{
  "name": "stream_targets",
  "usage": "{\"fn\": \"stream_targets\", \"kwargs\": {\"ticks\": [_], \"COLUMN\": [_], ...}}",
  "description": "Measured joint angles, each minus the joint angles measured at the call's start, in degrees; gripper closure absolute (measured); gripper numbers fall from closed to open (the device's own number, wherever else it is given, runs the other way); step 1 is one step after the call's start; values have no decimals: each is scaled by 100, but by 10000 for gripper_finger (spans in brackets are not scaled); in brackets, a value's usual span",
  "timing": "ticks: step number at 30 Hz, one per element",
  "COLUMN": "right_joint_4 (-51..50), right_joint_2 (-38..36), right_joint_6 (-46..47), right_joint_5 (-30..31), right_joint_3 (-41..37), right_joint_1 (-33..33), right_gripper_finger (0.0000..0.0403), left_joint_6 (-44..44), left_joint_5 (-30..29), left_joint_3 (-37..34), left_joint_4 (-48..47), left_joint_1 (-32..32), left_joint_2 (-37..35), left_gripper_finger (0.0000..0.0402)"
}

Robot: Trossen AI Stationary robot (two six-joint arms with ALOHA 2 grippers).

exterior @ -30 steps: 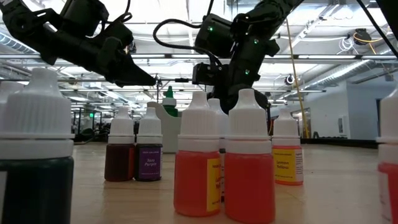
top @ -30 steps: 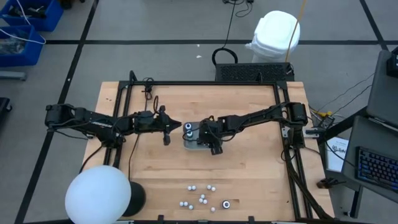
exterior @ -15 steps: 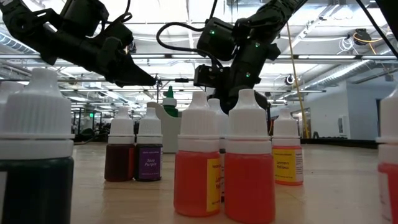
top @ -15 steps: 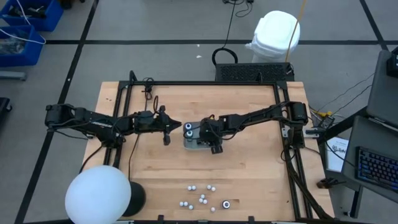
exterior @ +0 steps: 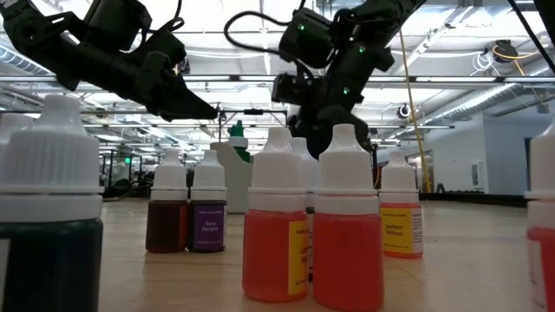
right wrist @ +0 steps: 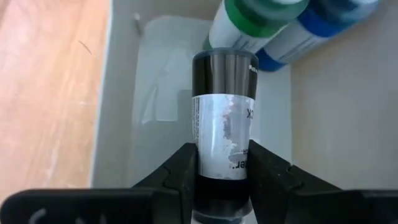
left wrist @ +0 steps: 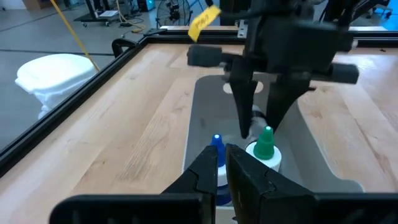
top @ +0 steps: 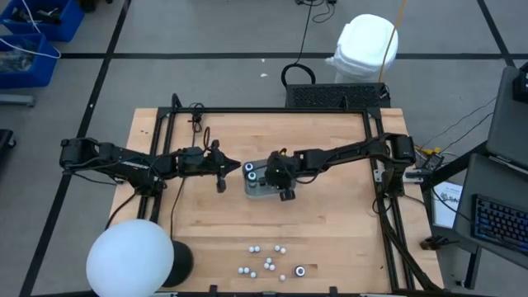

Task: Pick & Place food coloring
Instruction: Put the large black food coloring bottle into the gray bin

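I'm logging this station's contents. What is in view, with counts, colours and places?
Tray: one, translucent grey, table centre.
Bottles in tray: two standing, green-tipped and blue-tipped.
Dark bottle: one, black with white label, over the tray.
Loose bottles: about ten, white-capped, near table's front edge.
White globe: one, front-left corner.
White bag: one, floor behind table.
Left hand: shut, beside the tray.
Right hand: shut on dark bottle.
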Motion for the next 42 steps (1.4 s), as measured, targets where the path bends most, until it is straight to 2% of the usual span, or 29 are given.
{"fn": "stream_targets", "kwargs": {"ticks": [10,14,18,22,26,30,34,37,42], "right_joint_4": [-76,-825,-1533,-1538,-1514,-1495,-929,-227,1177], "right_joint_2": [-615,-758,-761,-757,-710,-532,-361,-217,-100], "right_joint_6": [-277,-301,-501,-1096,-1648,-2441,-3399,-4451,-6326], "right_joint_5": [782,1404,2151,2938,3780,4449,5091,5746,5793], "right_joint_3": [15,474,1013,1097,1089,1021,903,767,453], "right_joint_1": [331,594,948,1313,1736,2283,2785,3070,3254], "right_gripper_finger": [299,296,299,299,296,297,301,300,299], "left_joint_6": [-174,-199,-221,-466,-691,-847,-874,-890,-907], "left_joint_5": [7,44,399,746,639,-172,-872,-881,-336], "left_joint_3": [0,0,0,0,2,2,2,2,114], "left_joint_4": [353,698,1158,1620,1722,1698,1647,1646,1624], "left_joint_1": [-25,-201,-492,-911,-1387,-1890,-2279,-2382,-2380], "left_joint_2": [0,0,0,0,0,20,107,185,431], "left_gripper_finger": [362,362,362,362,362,358,332,299,227]}}
